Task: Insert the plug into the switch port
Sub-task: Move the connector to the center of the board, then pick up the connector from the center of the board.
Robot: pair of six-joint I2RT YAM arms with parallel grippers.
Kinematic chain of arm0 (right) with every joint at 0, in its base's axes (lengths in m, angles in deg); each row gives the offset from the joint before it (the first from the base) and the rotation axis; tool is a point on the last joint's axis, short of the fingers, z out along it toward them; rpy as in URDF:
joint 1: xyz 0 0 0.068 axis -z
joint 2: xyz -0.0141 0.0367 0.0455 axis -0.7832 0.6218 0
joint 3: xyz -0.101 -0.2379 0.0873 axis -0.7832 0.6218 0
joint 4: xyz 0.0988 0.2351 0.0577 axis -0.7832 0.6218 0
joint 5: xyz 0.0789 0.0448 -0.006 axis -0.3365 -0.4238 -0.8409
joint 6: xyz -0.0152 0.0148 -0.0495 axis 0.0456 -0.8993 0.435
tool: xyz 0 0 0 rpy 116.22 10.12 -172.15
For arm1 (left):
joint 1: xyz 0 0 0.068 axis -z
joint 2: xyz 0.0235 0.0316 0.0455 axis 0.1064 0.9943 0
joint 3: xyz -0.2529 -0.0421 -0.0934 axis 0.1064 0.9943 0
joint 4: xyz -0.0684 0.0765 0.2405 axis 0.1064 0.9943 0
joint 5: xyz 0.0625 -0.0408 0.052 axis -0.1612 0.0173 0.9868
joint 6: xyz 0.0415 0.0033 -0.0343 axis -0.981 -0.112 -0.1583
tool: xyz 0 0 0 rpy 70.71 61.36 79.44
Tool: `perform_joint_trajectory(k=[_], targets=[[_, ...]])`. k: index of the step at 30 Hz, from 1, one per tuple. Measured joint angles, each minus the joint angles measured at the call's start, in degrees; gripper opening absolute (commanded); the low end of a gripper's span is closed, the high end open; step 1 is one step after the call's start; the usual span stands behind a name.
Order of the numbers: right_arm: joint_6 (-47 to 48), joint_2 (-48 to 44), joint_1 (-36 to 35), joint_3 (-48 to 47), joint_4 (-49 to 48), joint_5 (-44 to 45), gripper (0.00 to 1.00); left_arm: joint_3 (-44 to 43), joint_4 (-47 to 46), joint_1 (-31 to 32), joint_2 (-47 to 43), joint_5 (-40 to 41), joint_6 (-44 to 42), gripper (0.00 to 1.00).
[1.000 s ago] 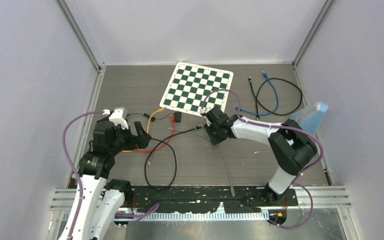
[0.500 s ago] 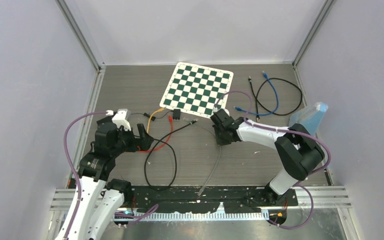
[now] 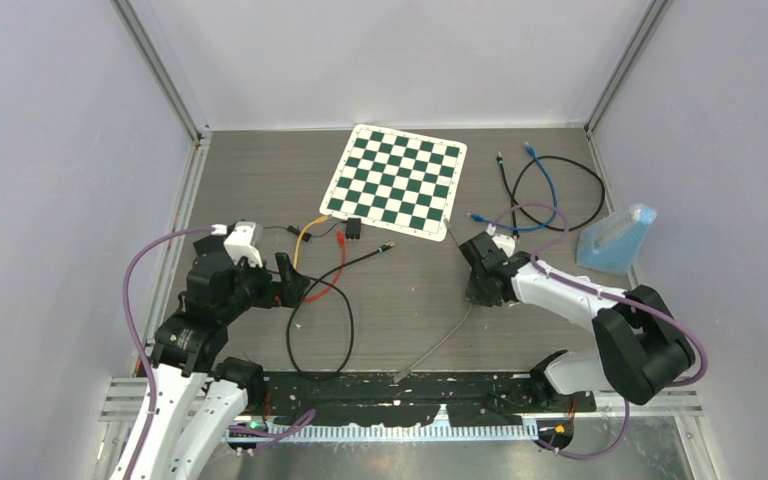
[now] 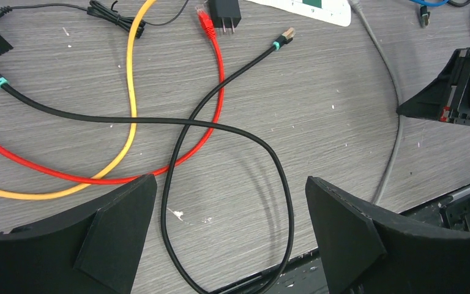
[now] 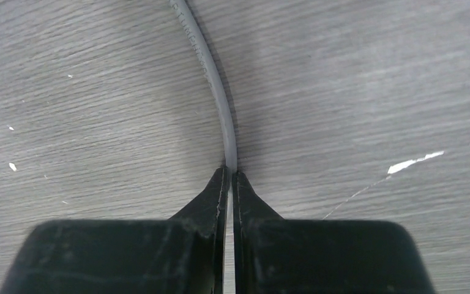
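The plug of the grey cable lies beside the chessboard, near the tabletop's centre. My right gripper is closed on this cable, closer to the near edge. The switch sits near the left edge; my left gripper is open near it.

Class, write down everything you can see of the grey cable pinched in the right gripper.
The grey cable is thin, round and smooth, seemingly plastic-jacketed. It lies on the wood-grain table, curving from one end beside the chessboard mat's corner towards the near edge. Partway along, the right gripper is shut on it, fingertips pinching it.
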Motion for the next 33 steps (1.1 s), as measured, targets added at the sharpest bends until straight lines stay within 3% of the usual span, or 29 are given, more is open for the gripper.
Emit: perform_joint_trajectory(k=[11,13,15,18,19,25,29,33], targets=[[-27.7,-16.2,0.3,13.8,-5.1,0.4,0.05,0.0,0.0,0.1,0.0,0.4,0.0,0.96],[-32.5,-17.8,0.3,15.2,-5.6,0.7,0.09,0.0,0.0,0.1,0.0,0.6,0.0,0.97],[-36.6,-18.6,0.3,15.9,-5.9,0.7,0.20,0.0,0.0,0.1,-0.1,0.6,0.0,0.96],[-41.3,-18.7,0.0,16.1,-6.6,0.3,0.54,0.0,0.0,0.1,0.0,0.8,0.0,0.96],[-41.9,-18.7,-0.2,15.4,-6.6,0.2,0.58,0.0,0.0,0.1,0.1,0.8,0.0,0.95],[-38.7,-20.0,-0.7,7.3,-0.9,2.5,0.67,-0.1,-0.1,0.1,4.0,-1.9,0.1,0.91],[-26.9,-26.6,-0.9,2.8,2.7,8.6,0.75,-0.1,-1.0,2.8,6.5,-5.0,0.7,0.88],[-14.3,-29.7,-0.8,-0.7,4.2,14.4,0.82,-0.1,-4.8,11.1,9.3,-4.1,3.2,0.86]])
